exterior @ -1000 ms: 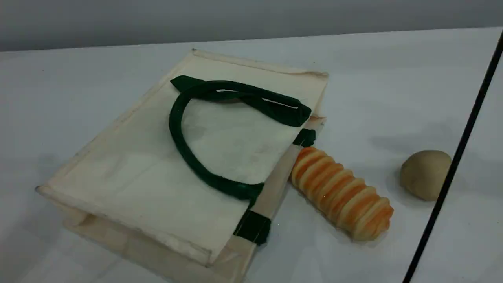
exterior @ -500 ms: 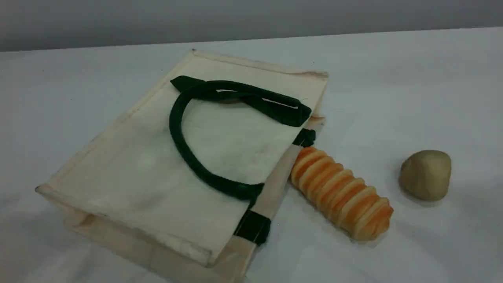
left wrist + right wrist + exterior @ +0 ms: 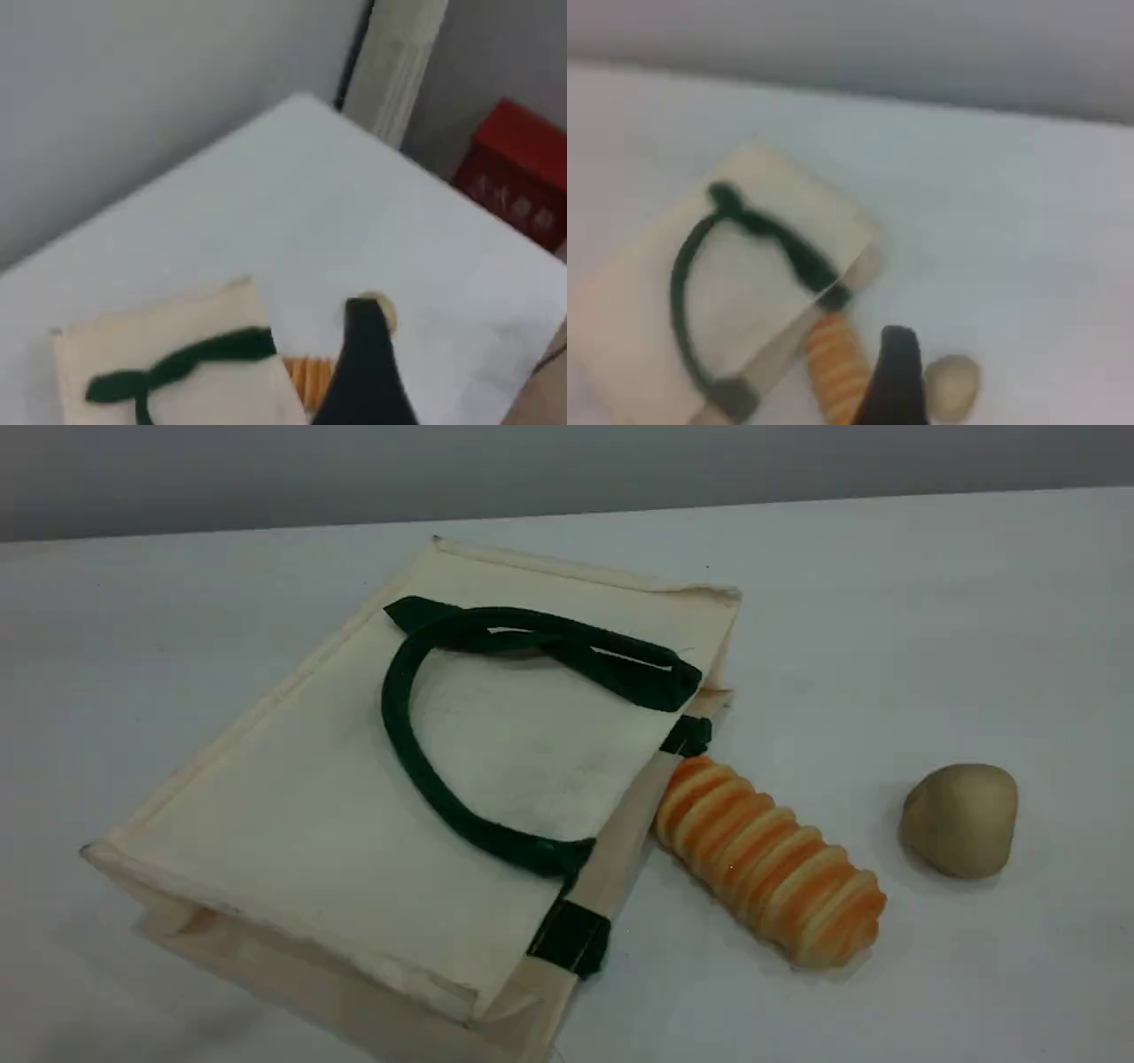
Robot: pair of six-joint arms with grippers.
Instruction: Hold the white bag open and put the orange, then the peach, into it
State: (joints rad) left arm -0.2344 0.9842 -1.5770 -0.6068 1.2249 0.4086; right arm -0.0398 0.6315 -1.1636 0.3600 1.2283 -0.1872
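Note:
The white bag (image 3: 310, 841) lies flat on the table, its mouth edge toward the right. Its dark green handle (image 3: 416, 753) loops over the upper face. The bag also shows blurred in the left wrist view (image 3: 204, 319) and in the right wrist view (image 3: 744, 283). The orange and the peach are out of view. Neither gripper appears in the scene view. One dark fingertip (image 3: 365, 354) of my left gripper hangs high above the table, and one fingertip (image 3: 895, 372) of my right gripper does the same. Nothing is held by either.
A ridged orange-striped bread roll (image 3: 771, 864) lies against the bag's right edge. A tan potato-like lump (image 3: 959, 819) sits further right. A red box (image 3: 518, 173) stands beyond the table's far corner in the left wrist view.
A thin black line that crossed the scene's right side one second ago has gone. The shadows over the bag and table have faded. Bag, roll and lump have not moved.

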